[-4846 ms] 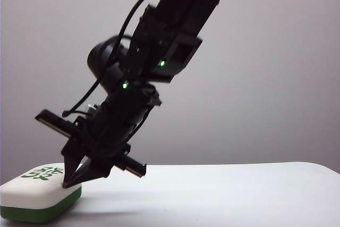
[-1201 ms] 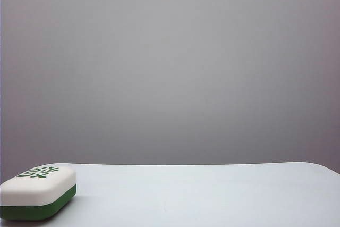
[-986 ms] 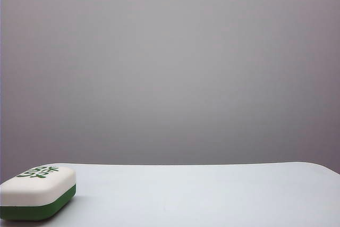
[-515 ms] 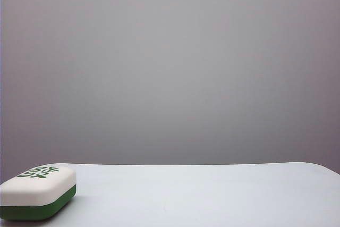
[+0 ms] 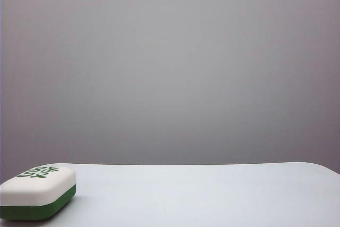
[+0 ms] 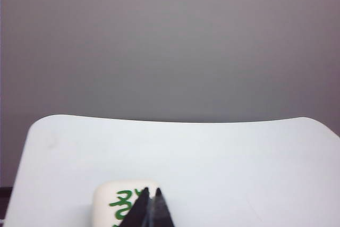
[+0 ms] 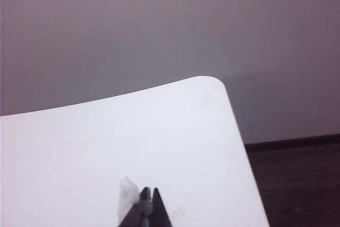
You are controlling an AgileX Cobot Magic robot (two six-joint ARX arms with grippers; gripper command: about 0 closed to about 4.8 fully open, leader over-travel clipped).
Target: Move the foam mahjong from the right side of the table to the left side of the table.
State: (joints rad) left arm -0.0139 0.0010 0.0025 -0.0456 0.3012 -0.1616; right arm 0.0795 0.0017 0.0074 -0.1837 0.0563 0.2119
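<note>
Plain grey wall is seen behind a wide white table (image 5: 212, 195) with rounded corners. In the left wrist view, the left gripper (image 6: 151, 194) is shown with its two dark fingertips drawn together to a narrow point, with only a thin line visible between them and nothing held. It is raised above the tabletop, and the foam mahjong (image 6: 119, 206) is seen just behind and beneath the tips, partly covered by them; no contact is made. In the right wrist view, the right gripper (image 7: 148, 193) is likewise seen with its fingertips pressed nearly together and nothing gripped, poised over bare white surface near a rounded corner of the table (image 7: 106, 142), with dark floor visible past the edge. Neither gripper nor arm is caught in the exterior view. In that view, the foam mahjong (image 5: 37, 192) is found lying flat at the far left of the table, near the front edge, its cream-white upper part marked with green characters facing up and its dark green layer resting on the tabletop.
</note>
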